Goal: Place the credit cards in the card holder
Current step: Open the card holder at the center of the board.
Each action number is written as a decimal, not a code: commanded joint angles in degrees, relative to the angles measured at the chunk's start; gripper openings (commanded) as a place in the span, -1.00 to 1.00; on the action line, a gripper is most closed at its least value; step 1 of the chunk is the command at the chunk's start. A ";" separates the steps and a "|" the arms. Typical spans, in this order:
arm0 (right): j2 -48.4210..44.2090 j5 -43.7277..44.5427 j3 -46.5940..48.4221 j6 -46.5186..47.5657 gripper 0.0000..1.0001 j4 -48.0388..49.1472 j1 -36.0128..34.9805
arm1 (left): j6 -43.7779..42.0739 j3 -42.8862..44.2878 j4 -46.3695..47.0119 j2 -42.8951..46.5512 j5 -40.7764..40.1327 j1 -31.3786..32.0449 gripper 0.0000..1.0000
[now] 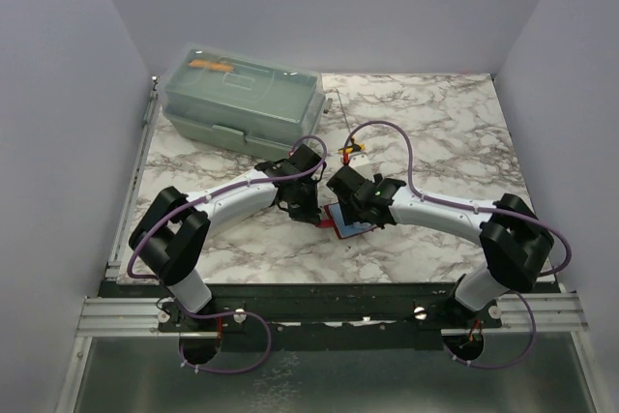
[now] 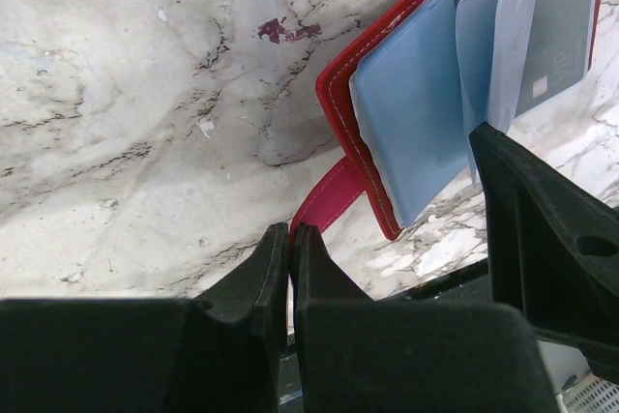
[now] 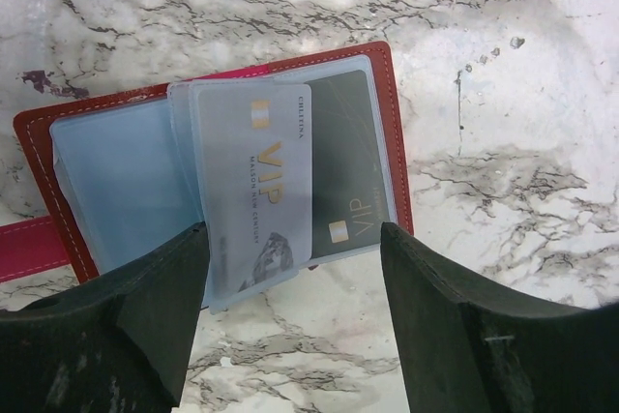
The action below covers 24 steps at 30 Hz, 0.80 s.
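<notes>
The red card holder point(image 3: 387, 132) lies open on the marble table, also in the top view point(image 1: 348, 223) and the left wrist view point(image 2: 334, 94). Its clear sleeves hold a pale grey VIP card point(image 3: 256, 181) and a dark grey VIP card point(image 3: 350, 162), whose edge also shows in the left wrist view point(image 2: 561, 16). My left gripper point(image 2: 291, 239) is shut on the holder's red strap point(image 2: 334, 195), at the holder's left in the top view point(image 1: 311, 208). My right gripper point(image 3: 290, 273) is open and empty, just above the near edge of the sleeves point(image 1: 340, 200).
A grey-green lidded toolbox point(image 1: 242, 99) stands at the back left. A small orange and red object point(image 1: 348, 150) lies behind the grippers. A dark red stain point(image 2: 285, 29) marks the marble near the holder. The table's near edge point(image 2: 455, 282) runs close by.
</notes>
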State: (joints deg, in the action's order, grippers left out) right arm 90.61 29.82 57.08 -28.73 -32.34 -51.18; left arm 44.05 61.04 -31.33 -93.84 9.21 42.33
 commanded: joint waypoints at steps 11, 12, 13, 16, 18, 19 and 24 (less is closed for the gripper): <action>-4.33 4.84 0.31 -1.99 0.34 -5.82 0.11 | -0.74 1.98 -0.55 0.23 0.98 -0.17 -1.00; -4.35 5.03 0.19 -2.15 0.34 -5.95 0.11 | -0.81 2.03 -0.51 0.26 0.98 -0.18 -1.00; -4.47 4.99 0.13 -2.26 0.34 -5.98 0.11 | -0.81 1.99 -0.55 0.30 0.98 -0.22 -1.00; -4.64 4.90 -0.16 -2.29 0.34 -5.90 0.11 | -0.81 1.81 -0.53 0.39 1.07 -0.19 -1.00; -4.74 4.98 -0.28 -2.42 0.34 -6.02 0.06 | -0.81 1.73 -0.57 0.42 1.07 -0.20 -1.00; -4.82 5.05 -0.41 -2.53 0.34 -6.25 0.11 | -0.74 1.65 -0.51 0.46 1.07 -0.22 -1.00; -4.97 5.91 -0.77 -3.08 0.45 -7.12 0.17 | -0.68 1.63 -0.51 0.63 1.07 -0.22 -1.00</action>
State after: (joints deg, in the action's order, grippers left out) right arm 86.80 32.71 57.08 -30.41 -37.15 -51.18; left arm 44.01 61.43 -31.29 -93.86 9.63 42.33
